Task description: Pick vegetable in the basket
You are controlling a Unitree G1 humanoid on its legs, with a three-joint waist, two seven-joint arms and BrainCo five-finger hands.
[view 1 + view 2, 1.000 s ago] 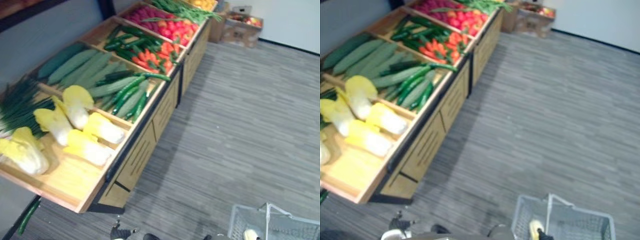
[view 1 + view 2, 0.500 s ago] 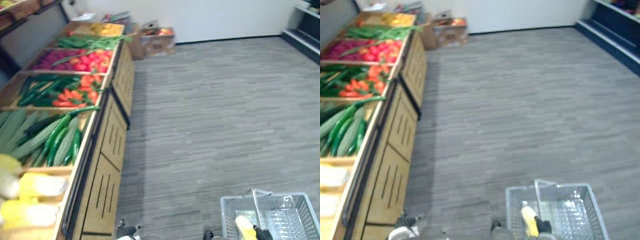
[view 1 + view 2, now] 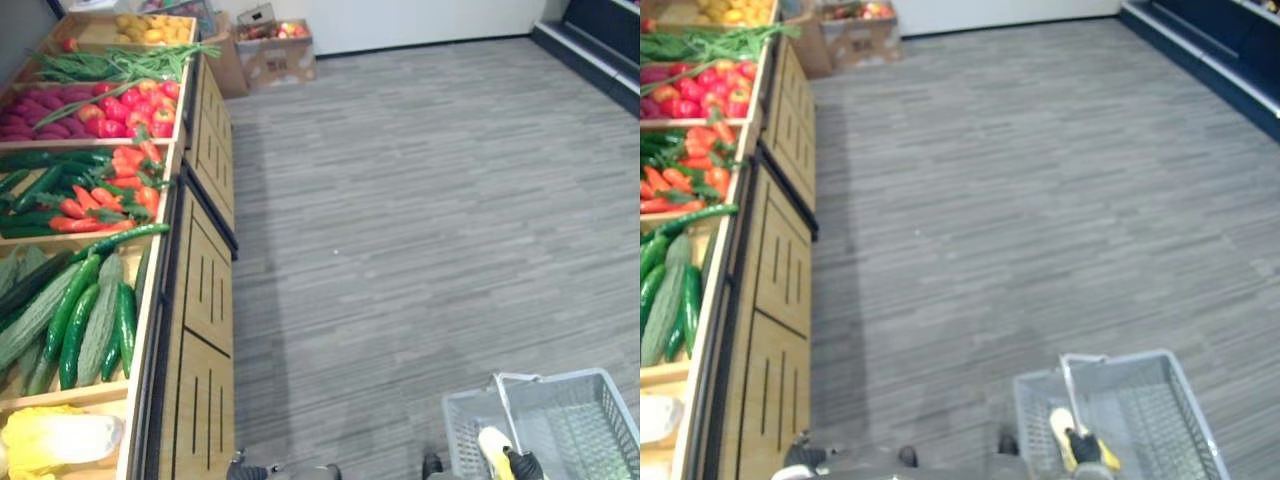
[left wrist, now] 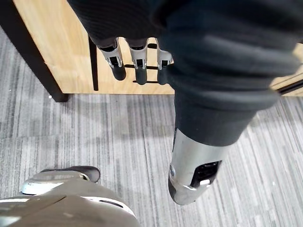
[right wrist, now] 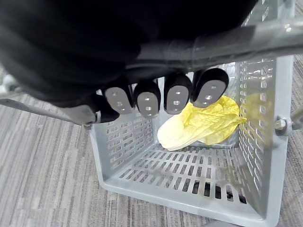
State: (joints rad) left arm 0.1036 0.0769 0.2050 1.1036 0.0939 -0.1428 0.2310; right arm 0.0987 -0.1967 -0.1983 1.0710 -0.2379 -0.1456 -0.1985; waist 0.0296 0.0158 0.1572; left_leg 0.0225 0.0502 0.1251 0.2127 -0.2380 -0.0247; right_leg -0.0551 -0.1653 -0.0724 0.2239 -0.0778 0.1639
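Observation:
A grey plastic basket [image 3: 570,425] hangs at the lower right, above the floor. A yellow napa cabbage [image 5: 201,125] lies in it against one wall. My right hand [image 5: 177,99] has its fingers curled round the basket's handle [image 5: 246,40] and shows as a dark shape [image 3: 1082,447] at the basket's near edge. My left hand [image 4: 137,61] hangs with straight fingers beside the wooden front of the vegetable stand [image 3: 200,330] and holds nothing. On the stand lie another napa cabbage [image 3: 60,440], green cucumbers [image 3: 85,315], red peppers [image 3: 110,195] and tomatoes [image 3: 125,105].
The stand runs along the left, with slotted wooden doors [image 3: 775,360] facing the aisle. Cardboard boxes [image 3: 275,50] stand on the floor at its far end. A dark low shelf [image 3: 600,40] lines the far right. Grey striped floor [image 3: 420,220] lies between them.
The camera has swung right: the stand has slid to the left edge and more floor shows. The basket stays at the lower right in my right hand, with the cabbage in it.

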